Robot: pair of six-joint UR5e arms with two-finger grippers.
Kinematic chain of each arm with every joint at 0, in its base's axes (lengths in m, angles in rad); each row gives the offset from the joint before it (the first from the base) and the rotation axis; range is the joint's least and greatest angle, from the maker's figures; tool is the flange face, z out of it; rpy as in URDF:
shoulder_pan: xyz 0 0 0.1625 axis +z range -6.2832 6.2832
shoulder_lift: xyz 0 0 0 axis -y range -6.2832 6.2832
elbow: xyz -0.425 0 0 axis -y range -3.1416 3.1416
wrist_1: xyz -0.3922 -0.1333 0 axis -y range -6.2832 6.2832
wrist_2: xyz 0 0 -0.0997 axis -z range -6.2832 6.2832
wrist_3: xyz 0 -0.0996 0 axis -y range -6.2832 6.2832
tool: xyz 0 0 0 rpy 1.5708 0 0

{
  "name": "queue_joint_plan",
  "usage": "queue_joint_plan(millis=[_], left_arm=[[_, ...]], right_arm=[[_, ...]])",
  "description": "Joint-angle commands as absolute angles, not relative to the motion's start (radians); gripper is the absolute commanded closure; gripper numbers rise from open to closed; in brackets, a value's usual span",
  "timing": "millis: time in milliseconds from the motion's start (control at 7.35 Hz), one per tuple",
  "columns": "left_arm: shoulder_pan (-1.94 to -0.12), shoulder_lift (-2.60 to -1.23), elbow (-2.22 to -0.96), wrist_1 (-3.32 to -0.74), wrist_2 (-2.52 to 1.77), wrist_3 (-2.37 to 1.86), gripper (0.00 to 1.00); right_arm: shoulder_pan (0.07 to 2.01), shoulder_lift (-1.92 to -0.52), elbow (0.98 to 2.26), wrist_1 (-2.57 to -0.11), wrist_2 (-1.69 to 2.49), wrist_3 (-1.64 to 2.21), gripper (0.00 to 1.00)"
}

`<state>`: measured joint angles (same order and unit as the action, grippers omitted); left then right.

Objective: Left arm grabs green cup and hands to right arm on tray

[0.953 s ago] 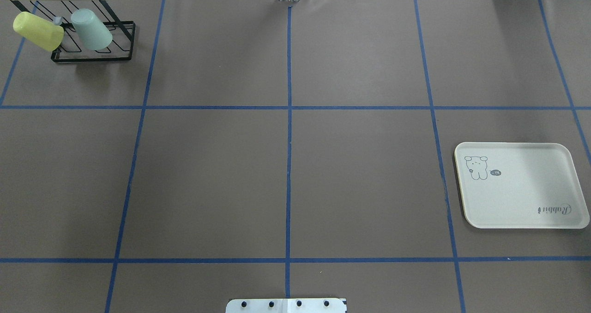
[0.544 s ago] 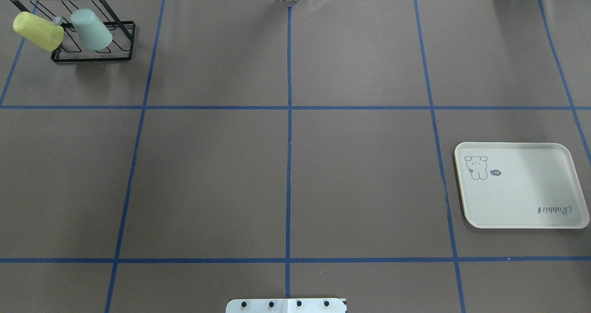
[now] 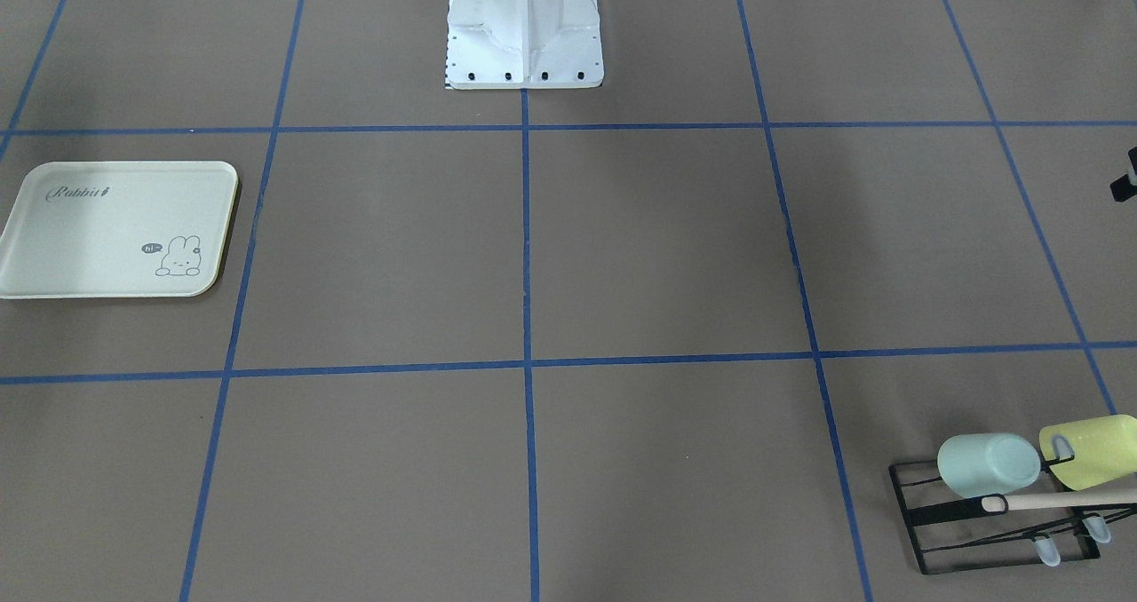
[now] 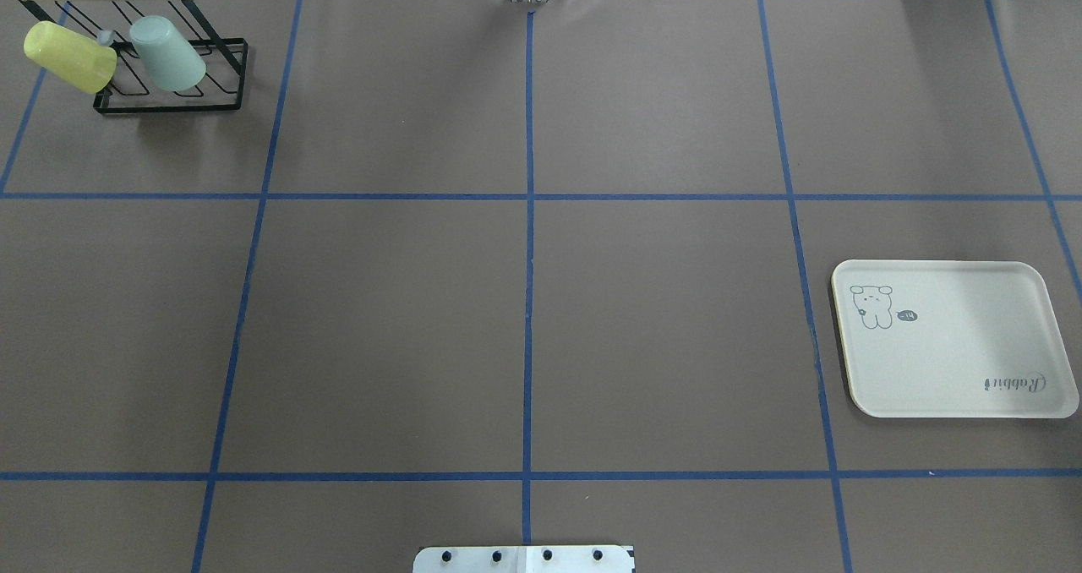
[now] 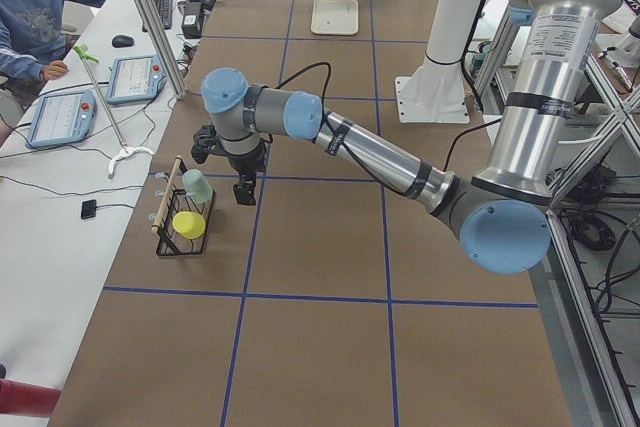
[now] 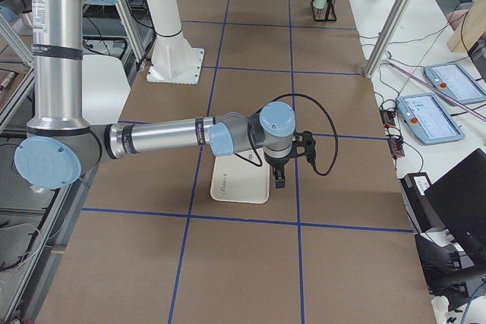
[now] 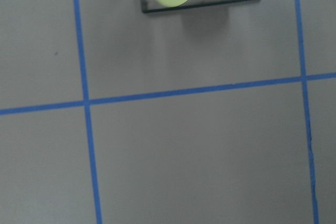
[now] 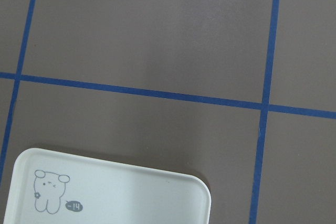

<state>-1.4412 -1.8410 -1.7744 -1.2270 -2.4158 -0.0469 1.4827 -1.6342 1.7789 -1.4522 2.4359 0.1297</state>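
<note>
Nothing moved: green cup [image 4: 169,53] on rack [image 4: 169,109].

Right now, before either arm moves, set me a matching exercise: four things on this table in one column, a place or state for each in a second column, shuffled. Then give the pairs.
Things:
1. green cup
2. yellow-green cup
3. tray
4. wire rack

Places or states:
a. lies flat on the robot's right, nothing on it
b. stands far out on the robot's left, holds two cups
c. on the rack, outermost on the robot's left
d. on the rack, the inner one, toward the robot's right

Pairs: 1-d, 2-c, 3-a, 4-b
</note>
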Motion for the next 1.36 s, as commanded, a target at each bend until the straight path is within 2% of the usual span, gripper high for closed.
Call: queue_joint_plan(millis=[0,544,1225], left_arm=[[-1.395,-1.960,-1.659,-1.262,-2.415,-0.083,0.00],[-1.273,-2.042,-1.430,-1.593,-2.312,-0.291,0.00],[-1.221,-2.193,-1.260,-1.605,-2.249,-0.308,0.00]], right_arm=[[1.482,-1.637,1.778,-1.450,2.436,0.129,0.00],[1.480,-1.637,1.781,-1.448,2.437,0.130,0.00],[1.474,-1.637,1.776,-1.450,2.457,0.129,0.00]])
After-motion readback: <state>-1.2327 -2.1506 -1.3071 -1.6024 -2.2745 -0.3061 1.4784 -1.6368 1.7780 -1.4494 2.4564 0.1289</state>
